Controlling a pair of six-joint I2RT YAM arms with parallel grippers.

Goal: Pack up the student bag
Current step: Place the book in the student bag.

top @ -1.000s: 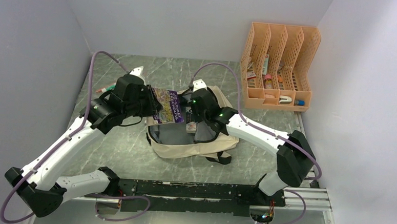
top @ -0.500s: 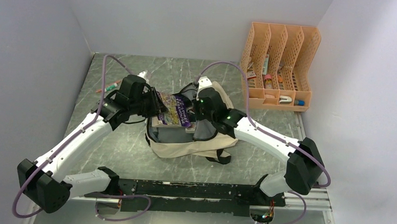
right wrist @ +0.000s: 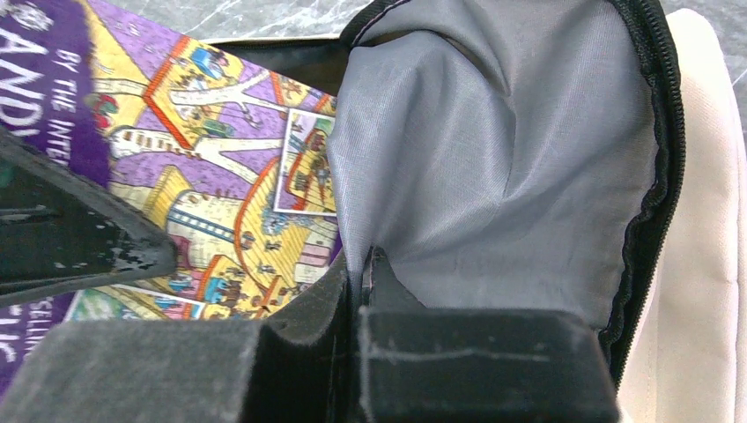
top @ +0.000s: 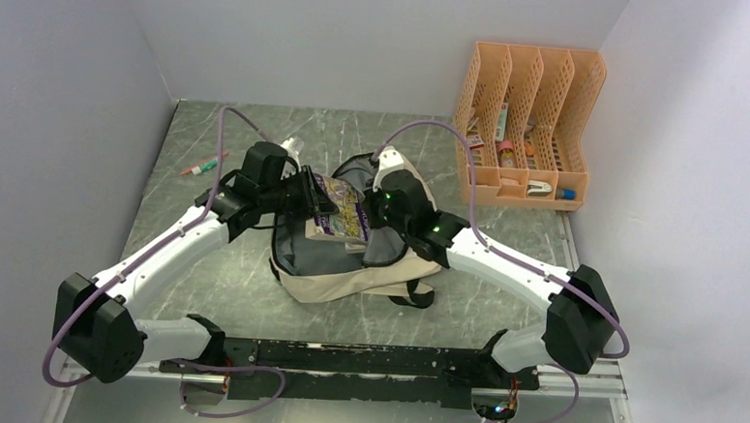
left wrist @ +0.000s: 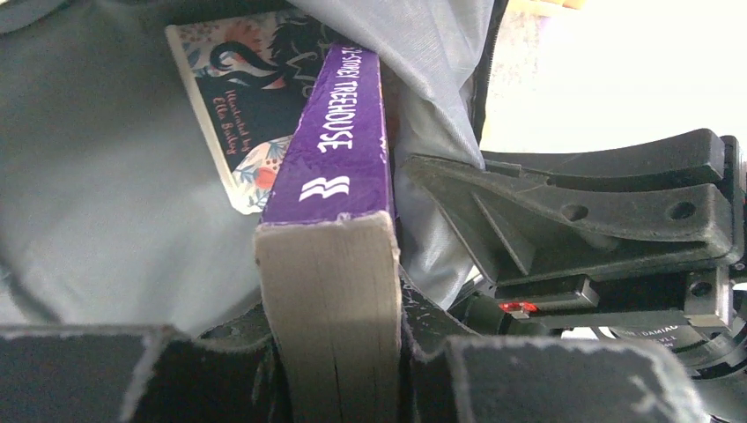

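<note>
Left claw (left wrist: 330, 352) is clamping the book (left wrist: 339, 167). Right claw (right wrist: 361, 295), closed, is pinching the rim of the soft bag (top: 348, 280), likely its best hold.

The student bag (top: 353, 286) lies on the table (top: 203, 270) to the left of the orange file organizer (top: 529, 94) and nearer to the front edge, well apart from it. It is a soft cream fabric backpack with black zippers and black straps. Its main compartment is unzipped and gapes upward, showing the grey lining (right wrist: 493, 150). A purple book (top: 340, 210) stands tilted in the opening. Another book (left wrist: 247, 97) lies deeper inside against the lining; its cover is dark and illustrated.
</note>
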